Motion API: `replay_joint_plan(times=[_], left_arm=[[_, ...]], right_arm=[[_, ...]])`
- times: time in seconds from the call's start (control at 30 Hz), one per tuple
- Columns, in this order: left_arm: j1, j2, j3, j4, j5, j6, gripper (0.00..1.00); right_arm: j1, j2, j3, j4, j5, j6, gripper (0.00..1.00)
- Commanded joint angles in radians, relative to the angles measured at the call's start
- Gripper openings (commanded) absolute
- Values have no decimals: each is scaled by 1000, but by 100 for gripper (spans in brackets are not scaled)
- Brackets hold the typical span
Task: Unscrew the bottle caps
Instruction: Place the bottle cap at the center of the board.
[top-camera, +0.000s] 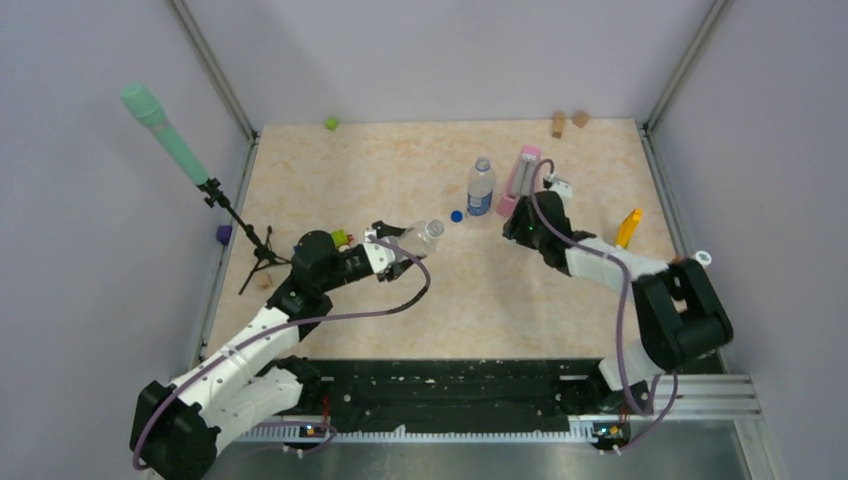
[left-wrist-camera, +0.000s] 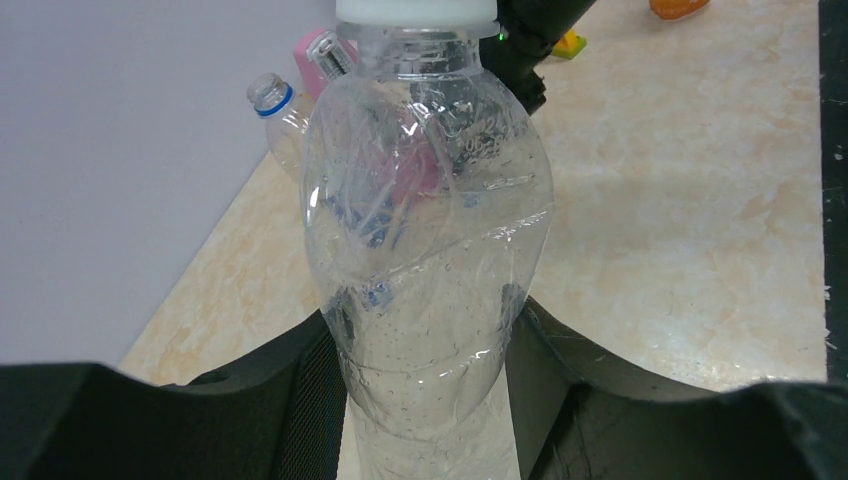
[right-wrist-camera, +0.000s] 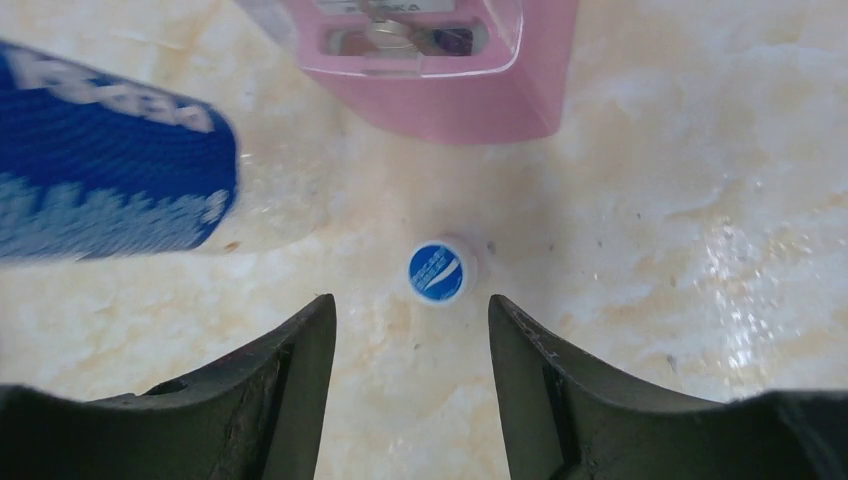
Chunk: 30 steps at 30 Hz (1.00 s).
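Observation:
My left gripper (left-wrist-camera: 425, 345) (top-camera: 402, 250) is shut on the body of a plain clear bottle (left-wrist-camera: 425, 230) (top-camera: 420, 238), held off the table and tilted. Its white cap (left-wrist-camera: 415, 10) (top-camera: 437, 228) sits on the neck. The short bottle with a blue label (top-camera: 481, 187) (right-wrist-camera: 110, 190) stands mid-table with an open neck (left-wrist-camera: 268, 93). A dark blue cap (right-wrist-camera: 438, 272) (top-camera: 456, 215) lies on the table beside it. My right gripper (right-wrist-camera: 410, 305) (top-camera: 514, 228) is open, and another cap, white-sided with a blue top, lies just beyond its fingertips, touching neither.
A pink metronome (top-camera: 522, 180) (right-wrist-camera: 440, 70) stands right of the labelled bottle, close to my right gripper. A slim orange-yellow object (top-camera: 628, 228) stands further right. A green cube (top-camera: 331, 123) and wooden blocks (top-camera: 568, 121) lie along the back wall. A microphone stand (top-camera: 240, 225) is at the left edge.

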Motion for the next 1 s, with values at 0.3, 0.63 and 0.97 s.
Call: replay_joint_plan(times=[0.3, 0.63, 0.97], left_arm=[[-3, 146, 108, -41, 276, -65, 0], [-94, 296, 220, -147, 177, -29, 0], [-111, 322, 208, -89, 152, -43, 0]], right_arm=[[-8, -740, -243, 184, -509, 63, 55], [178, -781, -57, 70, -567, 62, 57], [257, -700, -24, -25, -503, 20, 58]])
